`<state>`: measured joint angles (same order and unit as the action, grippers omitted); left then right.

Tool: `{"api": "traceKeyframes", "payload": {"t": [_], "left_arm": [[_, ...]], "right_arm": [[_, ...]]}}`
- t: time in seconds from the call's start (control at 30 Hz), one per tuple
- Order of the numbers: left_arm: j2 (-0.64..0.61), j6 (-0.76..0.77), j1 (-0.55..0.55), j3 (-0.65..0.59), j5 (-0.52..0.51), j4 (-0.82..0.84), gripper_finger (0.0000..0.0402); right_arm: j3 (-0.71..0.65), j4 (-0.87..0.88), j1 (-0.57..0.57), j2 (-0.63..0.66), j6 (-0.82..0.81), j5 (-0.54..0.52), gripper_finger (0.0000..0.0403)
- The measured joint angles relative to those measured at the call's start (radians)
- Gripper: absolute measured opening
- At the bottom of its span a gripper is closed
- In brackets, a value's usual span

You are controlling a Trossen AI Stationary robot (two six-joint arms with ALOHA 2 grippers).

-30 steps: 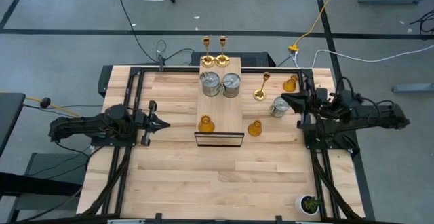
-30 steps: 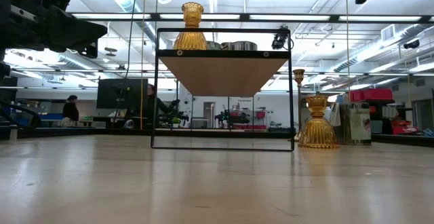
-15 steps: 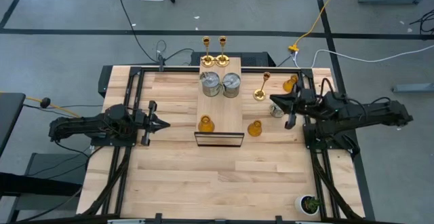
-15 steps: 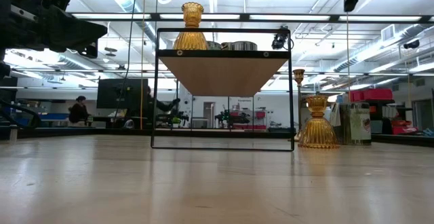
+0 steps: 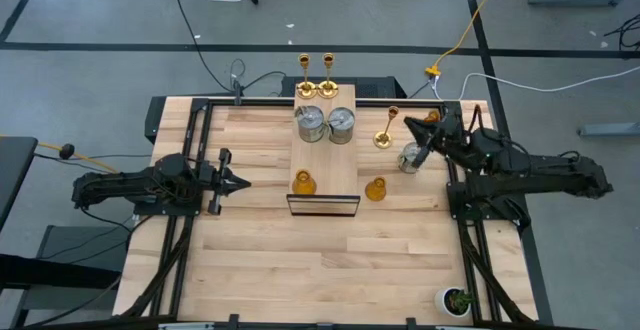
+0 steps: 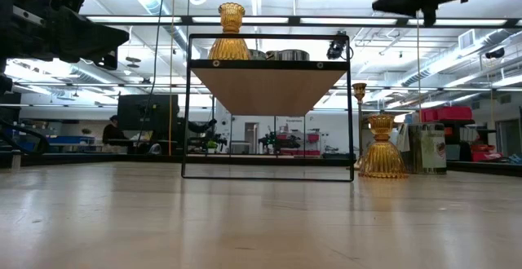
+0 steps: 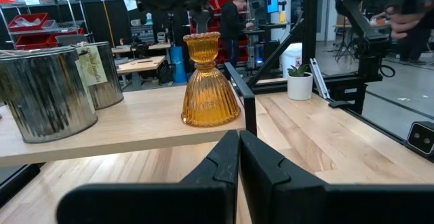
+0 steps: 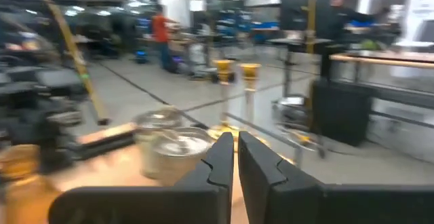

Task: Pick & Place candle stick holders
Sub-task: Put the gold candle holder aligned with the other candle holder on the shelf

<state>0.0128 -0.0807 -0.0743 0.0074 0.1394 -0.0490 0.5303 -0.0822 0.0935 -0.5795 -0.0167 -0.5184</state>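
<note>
The right gripper (image 5: 408, 123), closed and empty, hovers above the silver can (image 5: 410, 158) on the tabletop (image 5: 260, 250); the left gripper (image 5: 243, 182) waits closed.

The near half of the table (image 5: 300, 260) lies open, with only a small potted plant (image 5: 458, 300) at its 5 o'clock corner. The raised shelf (image 5: 325, 160) blocks the centre. At 2 o'clock a gold candlestick (image 5: 385, 130), a can (image 5: 410, 158) and two amber holders (image 5: 376, 189) crowd the passage.
</note>
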Motion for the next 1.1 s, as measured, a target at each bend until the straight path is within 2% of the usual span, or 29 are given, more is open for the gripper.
{"api": "traceKeyframes", "payload": {"t": [0.2, 0.43, 0.6, 0.8, 0.93, 1.1], "left_arm": [[0.000, 0.000, 0.000, 0.000, 0.000, 0.000, 0.0018], [0.000, 0.000, 0.000, 0.000, 0.000, 0.000, 0.0018], [0.000, 0.000, 0.000, 0.000, 0.000, 0.000, 0.0018], [0.000, 0.000, 0.000, 0.000, 0.000, 0.000, 0.0018], [0.000, 0.000, 0.000, 0.000, 0.000, 0.000, 0.0018], [0.000, 0.000, 0.000, 0.000, 0.000, 0.000, 0.0018]], "right_arm": [[0.000, 0.129, 0.157, -0.008, -0.077, 0.001, 0.0044], [0.000, 0.255, 0.281, -0.048, -0.162, 0.042, 0.0134], [0.000, 0.314, 0.323, -0.078, -0.160, 0.137, 0.0206], [0.000, 0.367, 0.349, -0.119, -0.139, 0.196, 0.0275], [0.000, 0.370, 0.353, -0.165, -0.089, 0.204, 0.0308], [0.000, 0.364, 0.353, -0.231, -0.048, 0.239, 0.0329]]}}
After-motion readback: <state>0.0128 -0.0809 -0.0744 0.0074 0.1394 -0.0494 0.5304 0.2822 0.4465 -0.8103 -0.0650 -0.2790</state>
